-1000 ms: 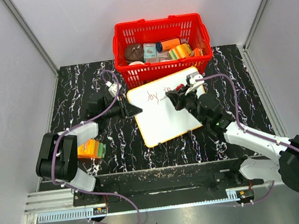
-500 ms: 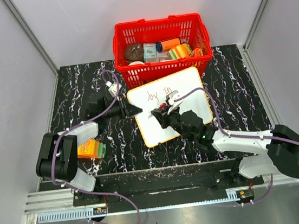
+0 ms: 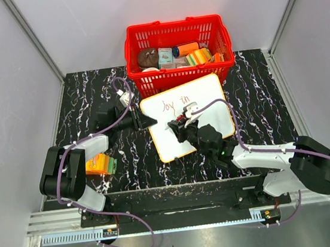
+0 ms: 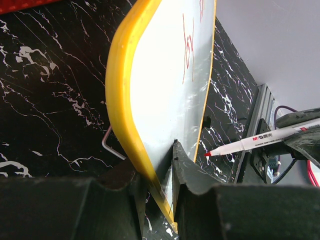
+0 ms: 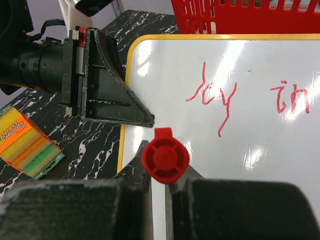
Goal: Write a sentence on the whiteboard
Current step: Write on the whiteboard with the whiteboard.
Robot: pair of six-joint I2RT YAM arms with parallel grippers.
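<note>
Nearest, two arms flank the black marbled table. The right gripper, on an arm folded low and reaching left across the board's near edge, is clamped on one red marker whose tip points at the board. One sponge pack lies beside the left arm, whose left gripper pinches the rim of the single whiteboard. The board sits askew mid-table and bears a sentence of two red words, "joy in", just before one red basket holding several small packages.

Whiteboard, white w/ orange-yellow rim & rounded corners, sits skewed just in front of red basket. Sentence: thin red script, "joy in", near top edge.
</note>
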